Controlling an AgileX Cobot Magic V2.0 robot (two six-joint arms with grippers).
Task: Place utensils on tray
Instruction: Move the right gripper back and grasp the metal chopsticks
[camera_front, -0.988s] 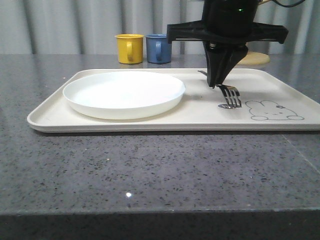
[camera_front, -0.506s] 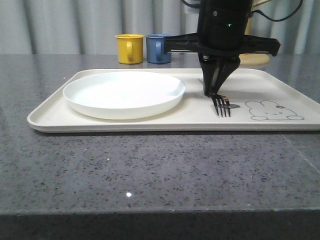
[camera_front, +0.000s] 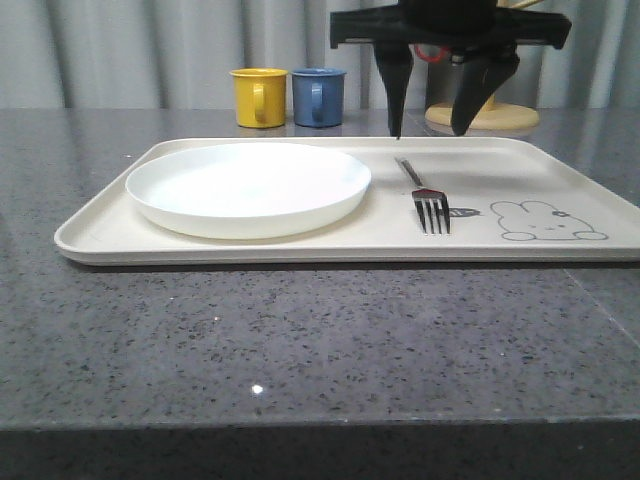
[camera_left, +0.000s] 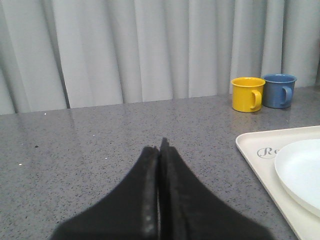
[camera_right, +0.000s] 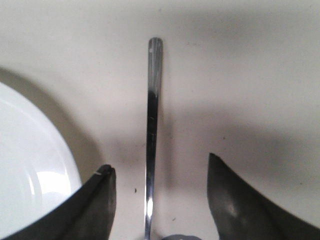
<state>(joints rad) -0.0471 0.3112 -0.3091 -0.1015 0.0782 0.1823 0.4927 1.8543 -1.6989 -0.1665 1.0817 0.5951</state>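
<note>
Your right gripper (camera_front: 428, 132) hangs above the tray with its jaws spread wide and nothing between them; in the right wrist view the two dark fingers (camera_right: 95, 205) stand either side of the fork's handle without touching it. The fork (camera_front: 428, 198) lies flat on the tray (camera_front: 560, 180), tines toward you, just beside the white plate (camera_front: 248, 186) and apart from it. The plate sits on the tray's left half, its rim clear of the fork handle.

Your left gripper (camera_left: 159, 165) is off to the side over bare desk (camera_front: 300, 340), jaws pressed together, holding nothing. From its wrist view you can see the tray's corner and the plate's edge near it.

On the tray's near right corner there is a line-drawn bunny (camera_front: 545, 222), close to the fork tines. In the left wrist view, script lettering (camera_left: 266, 152) shows at the tray's corner; you can read what looks like "R" before the plate hides the rest, though the remaining letters are too cut off to tell.

Behind the tray stand a yellow mug (camera_front: 259, 96) and a blue mug (camera_front: 318, 96), side by side, well apart from the tray's contents. A pale round object (camera_front: 505, 118) sits behind the right gripper, partly blocked by it. Grey curtains (camera_front: 150, 50) close the background.
</note>
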